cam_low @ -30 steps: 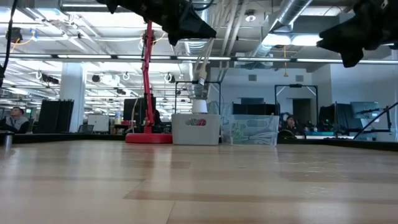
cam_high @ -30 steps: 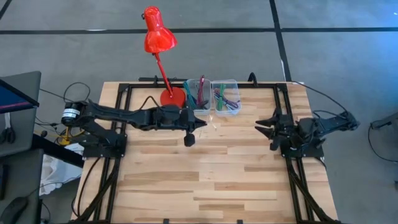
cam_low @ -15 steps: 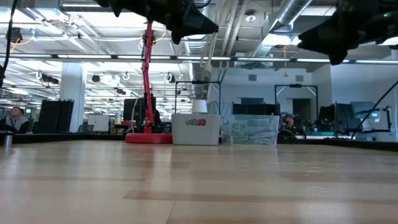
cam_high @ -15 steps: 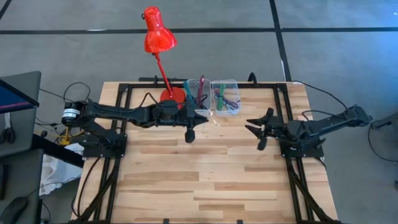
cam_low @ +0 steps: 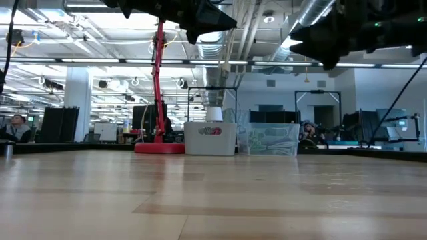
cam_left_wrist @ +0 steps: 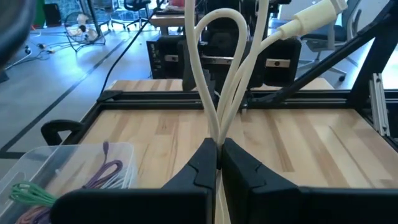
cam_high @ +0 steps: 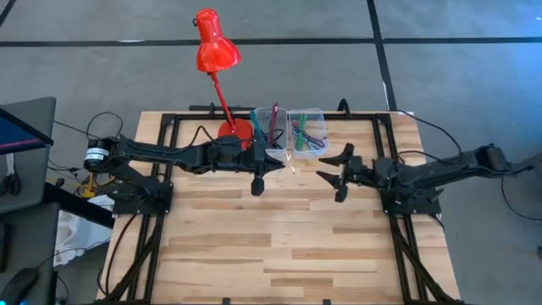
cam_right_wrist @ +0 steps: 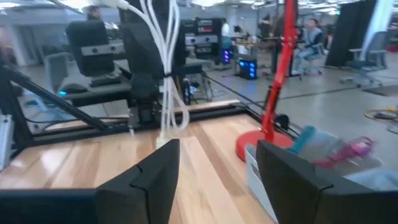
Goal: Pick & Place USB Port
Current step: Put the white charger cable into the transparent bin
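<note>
A white USB cable (cam_left_wrist: 219, 74) is bunched in loops, its white plug (cam_left_wrist: 316, 15) sticking out to one side. My left gripper (cam_high: 259, 181) is shut on it in the air over the table's middle, just in front of the bins. In the right wrist view the cable (cam_right_wrist: 168, 68) hangs in front of the left arm. My right gripper (cam_high: 337, 173) stands open a short way to the right of the cable, pointing level at it, with nothing between its fingers. In the low view both grippers are high above the tabletop, left (cam_low: 212, 19) and right (cam_low: 313, 41). My left gripper pinches several strands of the white cable's loops (cam_left_wrist: 217, 134) between its two fingers. The fingers lie level and point toward the table's right. Loops rise above the fingers and others hang below them (cam_right_wrist: 176, 118), slack and clear of the tabletop.
Two clear bins (cam_high: 273, 134) (cam_high: 308, 131) with coloured cables stand at the far middle. Beside them is the red lamp's base (cam_high: 234, 131), its head (cam_high: 214, 44) leaning past the far edge. A black frame (cam_high: 169, 123) runs along the table's edges. Bare wood lies toward the near edge.
My right gripper has moved toward the table's left, closer to the left gripper and the hanging cable, and has opened wider. The left gripper has kept hold of the cable.
</note>
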